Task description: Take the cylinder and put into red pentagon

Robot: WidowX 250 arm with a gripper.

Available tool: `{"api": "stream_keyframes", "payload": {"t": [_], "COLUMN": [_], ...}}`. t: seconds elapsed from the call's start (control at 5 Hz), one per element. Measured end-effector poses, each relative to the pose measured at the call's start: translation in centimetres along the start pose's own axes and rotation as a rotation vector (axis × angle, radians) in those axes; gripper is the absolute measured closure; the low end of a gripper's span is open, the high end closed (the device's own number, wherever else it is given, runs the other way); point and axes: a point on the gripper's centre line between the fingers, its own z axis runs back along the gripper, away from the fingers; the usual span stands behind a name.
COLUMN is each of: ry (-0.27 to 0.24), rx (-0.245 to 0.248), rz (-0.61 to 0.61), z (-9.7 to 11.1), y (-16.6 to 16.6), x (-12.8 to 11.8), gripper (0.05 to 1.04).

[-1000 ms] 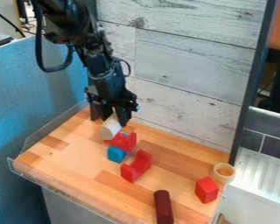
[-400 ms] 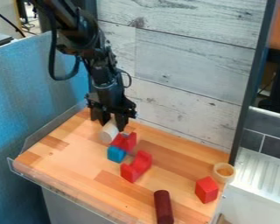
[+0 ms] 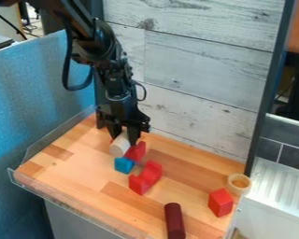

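The black gripper (image 3: 124, 135) hangs low over the far left part of the table, its fingers on either side of a white cylinder (image 3: 119, 146). It is shut on the cylinder, which is tilted with its round end facing the front. Right beside the cylinder, a red notched block (image 3: 137, 151) is partly hidden behind it. A red angular block (image 3: 220, 202) sits near the table's right edge; I cannot tell which red piece is the pentagon. A dark red cylinder (image 3: 174, 220) lies by the front edge.
On the wooden table (image 3: 71, 172), a blue block (image 3: 124, 165) touches the nearer side of the notched block. Another red curved block (image 3: 145, 177) lies just in front. A pale wooden ring (image 3: 239, 184) is at the right edge. A plank wall (image 3: 195, 93) rises behind.
The gripper has moved slightly lower, and the white cylinder has moved down with it. The cylinder covers more of the red notched block's left side.
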Motion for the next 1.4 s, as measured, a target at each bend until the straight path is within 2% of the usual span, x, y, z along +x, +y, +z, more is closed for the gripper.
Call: {"api": "stream_keyframes", "payload": {"t": [0.2, 0.4, 0.6, 0.8, 1.0, 1.2, 1.4], "ry": [-0.001, 0.002, -0.013, -0.014, -0.013, -0.040, -0.076], "rx": [0.009, 0.008, 0.018, 0.018, 0.011, -0.016, -0.031], "rz": [0.004, 0.006, 0.011, 0.019, 0.009, -0.006, -0.041], "z": [0.0, -0.8, -0.8, -0.8, -0.8, 0.3, 3.5], "y": [-0.1, -0.2, -0.1, -0.1, -0.2, -0.6, 0.3], "x": [0.1, 0.0, 0.2, 0.2, 0.2, 0.5, 0.7], "gripper": [0.549, 0.481, 0.182, 0.072, 0.076, 0.082, 0.083]}}
